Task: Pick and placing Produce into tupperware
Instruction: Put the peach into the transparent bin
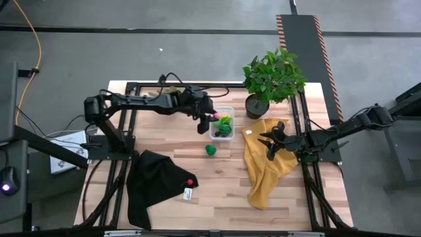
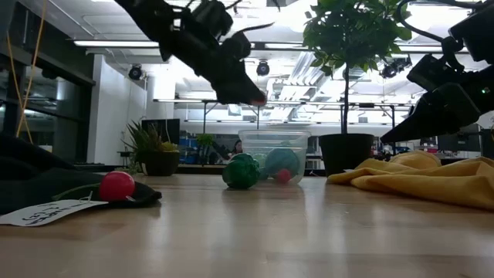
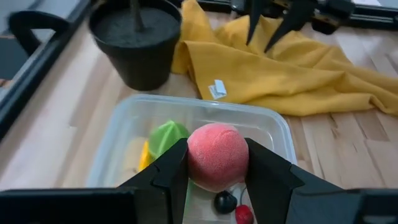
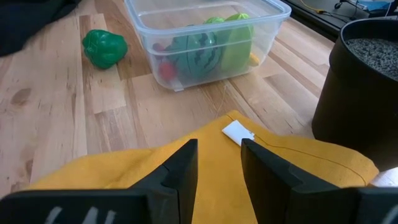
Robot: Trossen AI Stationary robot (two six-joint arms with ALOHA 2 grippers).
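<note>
The left claw point(image 3: 214, 171) is pinching a fuzzy pink-red ball point(image 3: 217, 154) and hangs right over the tupperware point(image 1: 222, 124), which sits toward the far edge of the worktop point(image 1: 217, 184), just beside the potted plant point(image 1: 273, 79). So this looks like the drop-off step: the piece is carried over, and the next move probably just calls for lowering a bit and letting go so it lands inside the walls and not on the rim. Already in the tub are a striped melon point(image 4: 202, 55), a light-green piece point(image 3: 166, 138), something yellow and a tiny red one. A green bell pepper point(image 1: 210, 150) sits on the wood just beside the tub on its near side, and a red ball point(image 2: 117, 185) rests on the black cloth point(image 1: 154, 184) toward the near left corner. The right claw point(image 4: 217, 163) waits spread a little, empty, above the yellow cloth point(image 1: 266, 168) near the right edge. Pale wood planks, and a bright workshop with ceiling lights behind
</note>
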